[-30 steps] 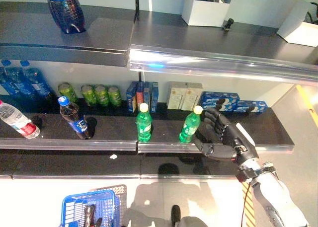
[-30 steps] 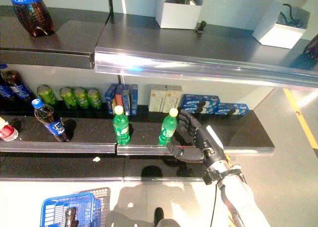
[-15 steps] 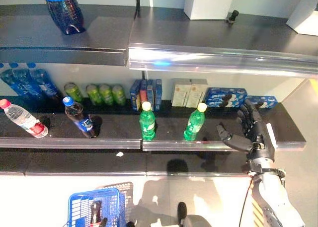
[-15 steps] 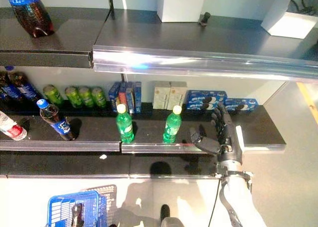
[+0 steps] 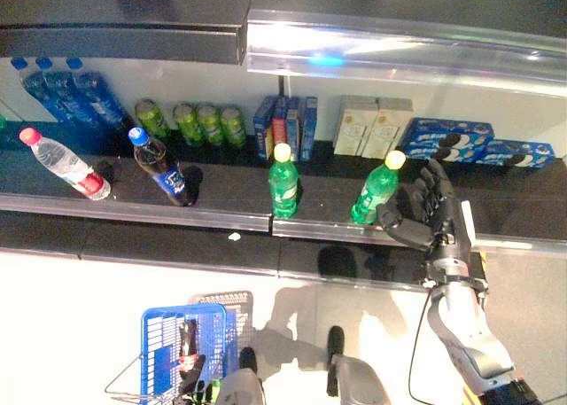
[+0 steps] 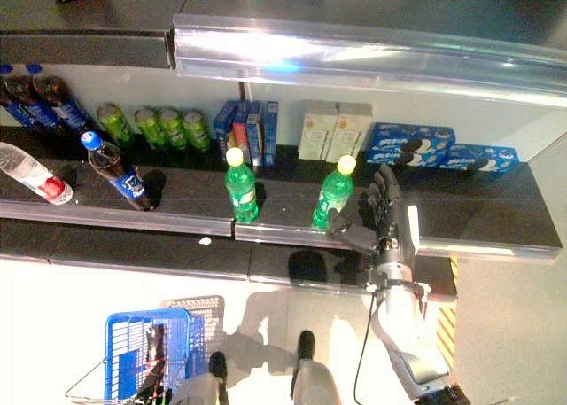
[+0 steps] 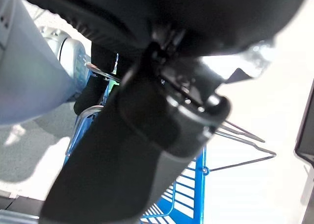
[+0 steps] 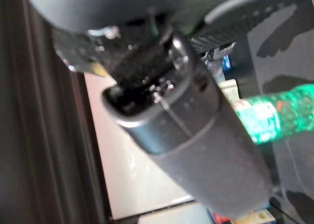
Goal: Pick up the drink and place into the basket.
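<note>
Two green bottles with yellow caps stand on the middle shelf, one at the centre (image 5: 283,183) and one further right (image 5: 376,192). My right hand (image 5: 434,214) is open, fingers straight, thumb out, just right of the right-hand bottle and not touching it. That bottle also shows in the right wrist view (image 8: 279,113) past the thumb (image 8: 196,136). The blue basket (image 5: 164,356) hangs low at the left with a dark bottle (image 5: 188,338) in it. My left hand (image 5: 197,389) is shut on its wire handles (image 7: 245,136).
On the same shelf (image 5: 177,212) stand a cola bottle (image 5: 164,167), a tilted water bottle (image 5: 66,164), green cans (image 5: 195,121), blue bottles (image 5: 66,90), cartons (image 5: 372,126) and blue biscuit packs (image 5: 452,139). A bright upper shelf rail (image 5: 399,55) overhangs.
The camera has tilted down. My right hand drew away to the right of the green bottle, then came back close beside it, still open.
</note>
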